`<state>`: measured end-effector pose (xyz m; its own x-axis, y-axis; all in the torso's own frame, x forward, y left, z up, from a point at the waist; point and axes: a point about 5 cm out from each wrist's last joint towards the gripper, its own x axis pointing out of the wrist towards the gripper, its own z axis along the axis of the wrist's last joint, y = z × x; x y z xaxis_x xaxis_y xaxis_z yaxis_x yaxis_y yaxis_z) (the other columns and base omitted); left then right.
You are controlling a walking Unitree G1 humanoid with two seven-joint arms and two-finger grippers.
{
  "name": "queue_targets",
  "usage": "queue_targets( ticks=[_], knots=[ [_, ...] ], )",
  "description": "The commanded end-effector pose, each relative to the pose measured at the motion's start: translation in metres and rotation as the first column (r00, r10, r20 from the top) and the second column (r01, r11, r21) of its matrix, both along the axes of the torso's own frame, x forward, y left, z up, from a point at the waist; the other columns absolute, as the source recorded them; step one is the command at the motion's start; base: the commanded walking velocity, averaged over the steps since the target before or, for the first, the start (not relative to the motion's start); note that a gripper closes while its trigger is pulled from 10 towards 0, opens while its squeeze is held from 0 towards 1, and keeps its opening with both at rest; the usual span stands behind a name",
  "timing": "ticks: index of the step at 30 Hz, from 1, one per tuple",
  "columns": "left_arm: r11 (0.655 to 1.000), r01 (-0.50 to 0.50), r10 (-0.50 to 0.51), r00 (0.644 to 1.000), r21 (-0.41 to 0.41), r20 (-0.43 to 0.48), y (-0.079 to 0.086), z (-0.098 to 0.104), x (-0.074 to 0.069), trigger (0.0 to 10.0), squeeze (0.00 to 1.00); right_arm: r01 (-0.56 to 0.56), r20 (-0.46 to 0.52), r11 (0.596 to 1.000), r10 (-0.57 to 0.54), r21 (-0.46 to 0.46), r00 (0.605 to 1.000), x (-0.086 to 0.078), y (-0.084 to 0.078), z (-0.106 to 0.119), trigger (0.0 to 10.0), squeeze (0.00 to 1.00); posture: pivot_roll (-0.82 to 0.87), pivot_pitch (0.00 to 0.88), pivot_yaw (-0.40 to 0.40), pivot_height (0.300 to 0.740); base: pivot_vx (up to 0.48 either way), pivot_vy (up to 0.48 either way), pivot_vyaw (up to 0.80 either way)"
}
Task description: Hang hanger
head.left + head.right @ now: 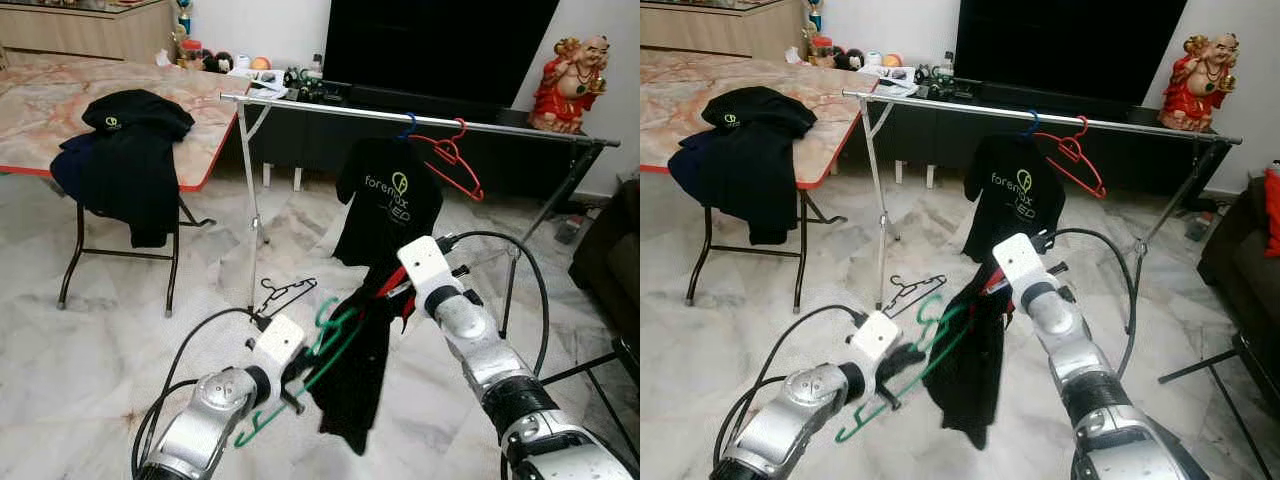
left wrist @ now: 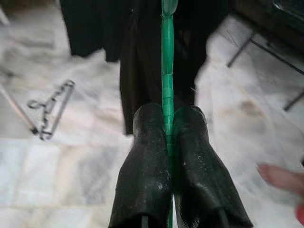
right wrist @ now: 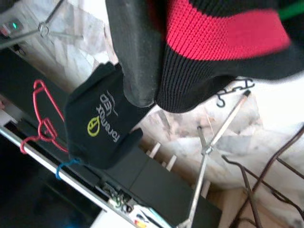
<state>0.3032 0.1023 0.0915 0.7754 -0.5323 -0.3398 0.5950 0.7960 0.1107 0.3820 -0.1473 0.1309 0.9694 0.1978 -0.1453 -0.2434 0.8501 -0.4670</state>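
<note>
Item 1: green hanger (image 1: 322,352), lower centre of the head view. My left gripper (image 2: 167,142) is clamped on its thin bar, fingers pressed together with the green strip between them. I judge this grip steadies the hanger so a garment can be dressed onto it.

Item 2: black garment (image 1: 358,370) with a red-striped collar, hanging from my right gripper at lower centre. My right gripper (image 1: 400,290) pinches the collar, one finger against the ribbed red-and-black knit in the wrist view; probably to lift the neck over the hanger shoulder.

Item 3: clothes rail (image 1: 420,117), running across the upper half of the frame. It carries a black printed T-shirt (image 1: 388,205) on a blue hanger (image 1: 407,126) and an empty red hanger (image 1: 455,160) just beside it. This is where the green hanger belongs; it is not yet hung.

Item 4: black wire hanger (image 1: 285,293) lying on the floor, centre left.

Item 5: worktop (image 1: 40,105), upper left, with dark clothes (image 1: 125,160) heaped over its edge, likely awaiting hanging.
</note>
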Motion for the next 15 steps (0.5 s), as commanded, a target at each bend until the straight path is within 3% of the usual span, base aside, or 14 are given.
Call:
queue_targets(
  ticks=[1, 9, 11, 15],
  knots=[
    [1.0, -0.015, 0.015, 0.999, -0.017, 0.048, 0.001, 0.01, 0.005, 10.0, 0.0, 0.034, 0.01, 0.999, -0.034, 0.008, 0.999, 0.003, -0.005, 0.006, 10.0, 0.0, 0.14, 0.0, -0.121, 0.74, 0.0, 0.0, 0.0],
    [0.997, 0.062, -0.061, 0.997, -0.034, 0.038, -0.006, 0.009, 0.0, 10.0, 0.0, -0.064, 0.007, 0.998, 0.064, 0.026, 0.998, 0.0, 0.01, 0.005, 10.0, 0.0, 0.14, 0.0, -0.119, 0.74, 0.0, 0.0, 0.0],
    [0.99, 0.129, -0.128, 0.991, -0.064, 0.024, -0.016, 0.008, -0.006, 10.0, 0.0, -0.113, 0.001, 0.993, 0.113, 0.03, 0.994, -0.002, 0.02, 0.002, 10.0, 0.0, 0.14, 0.0, -0.119, 0.74, 0.0, 0.0, 0.0],
    [0.986, 0.154, -0.153, 0.988, -0.072, 0.018, -0.02, 0.007, -0.009, 10.0, 0.0, -0.195, -0.016, 0.98, 0.196, 0.047, 0.981, -0.005, 0.032, 0.001, 10.0, 0.0, 0.14, 0.0, -0.118, 0.74, 0.0, 0.0, 0.0]
  ],
)
